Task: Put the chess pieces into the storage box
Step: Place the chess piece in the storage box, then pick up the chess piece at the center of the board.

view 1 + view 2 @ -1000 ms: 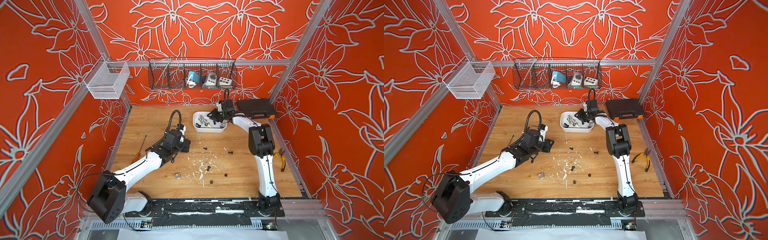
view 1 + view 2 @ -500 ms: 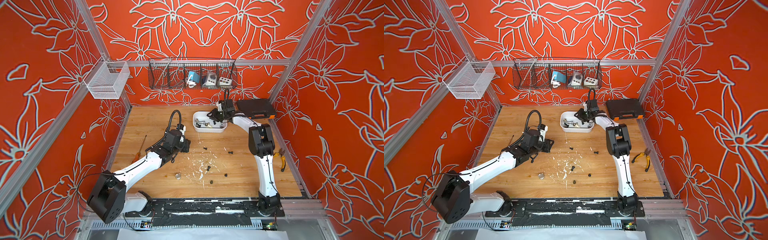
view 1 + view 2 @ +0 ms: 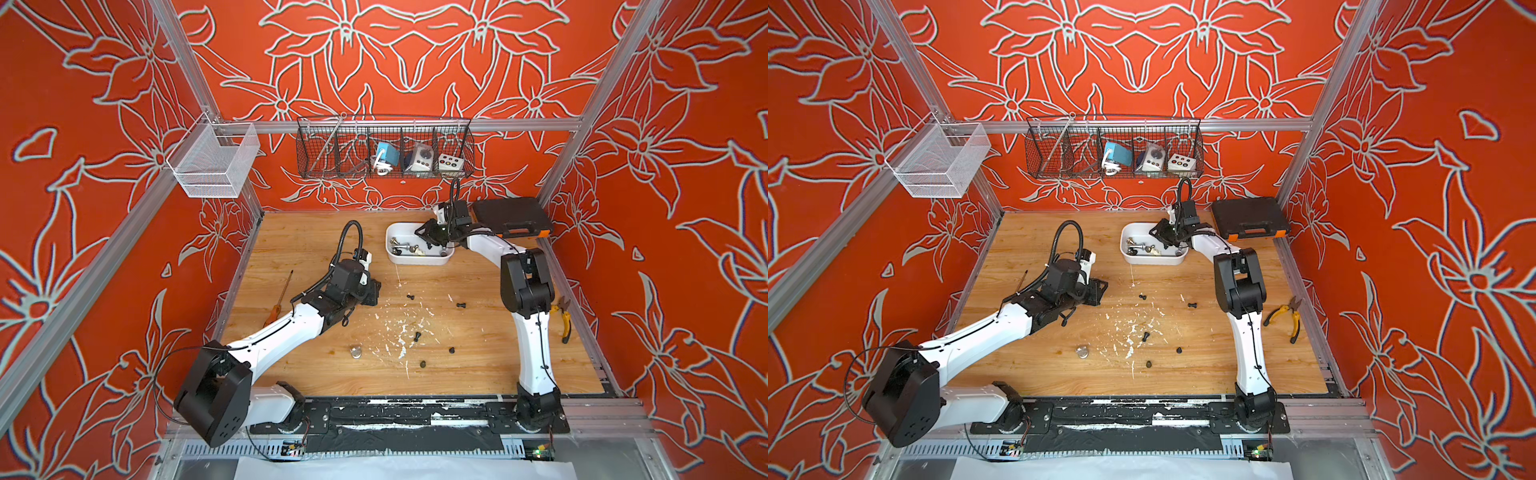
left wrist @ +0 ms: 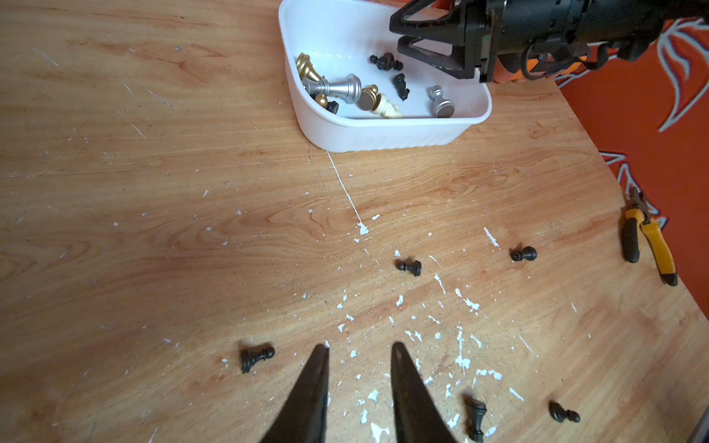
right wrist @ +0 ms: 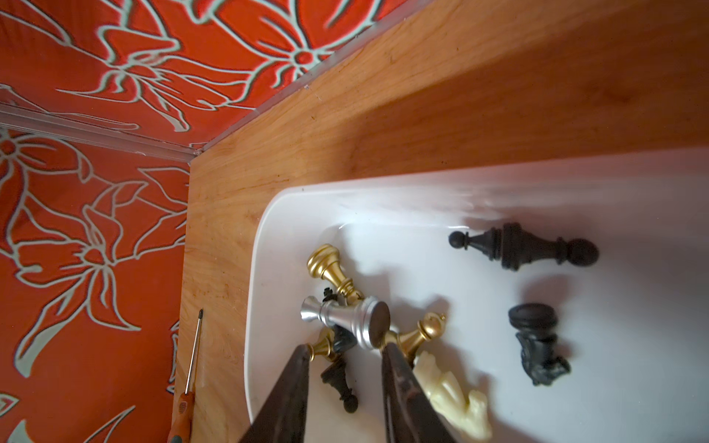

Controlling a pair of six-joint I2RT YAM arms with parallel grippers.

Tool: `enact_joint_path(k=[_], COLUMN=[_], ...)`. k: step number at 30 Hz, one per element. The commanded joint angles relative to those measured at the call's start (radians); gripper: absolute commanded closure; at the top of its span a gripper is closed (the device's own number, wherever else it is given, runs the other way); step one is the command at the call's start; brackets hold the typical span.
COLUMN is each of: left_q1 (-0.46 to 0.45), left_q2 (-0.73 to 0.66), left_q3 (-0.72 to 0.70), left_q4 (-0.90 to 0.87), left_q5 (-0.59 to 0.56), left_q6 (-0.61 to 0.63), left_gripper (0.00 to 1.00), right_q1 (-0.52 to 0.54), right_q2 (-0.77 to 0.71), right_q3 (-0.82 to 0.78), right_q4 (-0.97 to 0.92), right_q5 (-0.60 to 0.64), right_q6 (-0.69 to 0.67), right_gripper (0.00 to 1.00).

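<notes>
The white storage box (image 3: pixel 415 260) (image 3: pixel 1152 260) stands at the back of the wooden table. It holds gold, silver, cream and black chess pieces (image 5: pixel 347 320) (image 4: pixel 337 88). My right gripper (image 5: pixel 345 347) (image 3: pixel 428 237) hovers inside the box, open, with a black piece (image 5: pixel 339 379) lying loose below the gap. Several small black pieces (image 3: pixel 411 297) (image 4: pixel 409 266) lie scattered mid-table, and a silver piece (image 3: pixel 356 352) lies nearer the front. My left gripper (image 4: pixel 358 347) (image 3: pixel 374 291) hangs open and empty over the table, with a black pawn (image 4: pixel 256 356) lying well below the fingers.
An orange-handled screwdriver (image 3: pixel 279 301) lies by the left wall and yellow-handled pliers (image 3: pixel 565 318) by the right wall. A black case (image 3: pixel 511 216) sits right of the box. Wire baskets (image 3: pixel 384 149) hang on the back wall. White flecks mark the wood.
</notes>
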Motion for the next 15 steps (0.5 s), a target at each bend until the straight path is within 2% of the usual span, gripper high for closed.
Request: enact_joint_path(k=[1,15], left_q1=[0.004,0.002], left_q2=[-0.008,0.040], left_q3=[0.012,0.022], left_q4=[-0.020,-0.037], left_q5=[-0.004,0.037], left_q6=[0.009,0.013], left_gripper=[0.70,0.67], right_q1=[0.001,0.001], right_q2=[-0.065,-0.206], right_q3=[-0.035,-0.154], right_q4=[0.031,-0.020], right_q5=[0.013,0.024], right_q6=[-0.026,-0.141], right_gripper=[0.66,0.65])
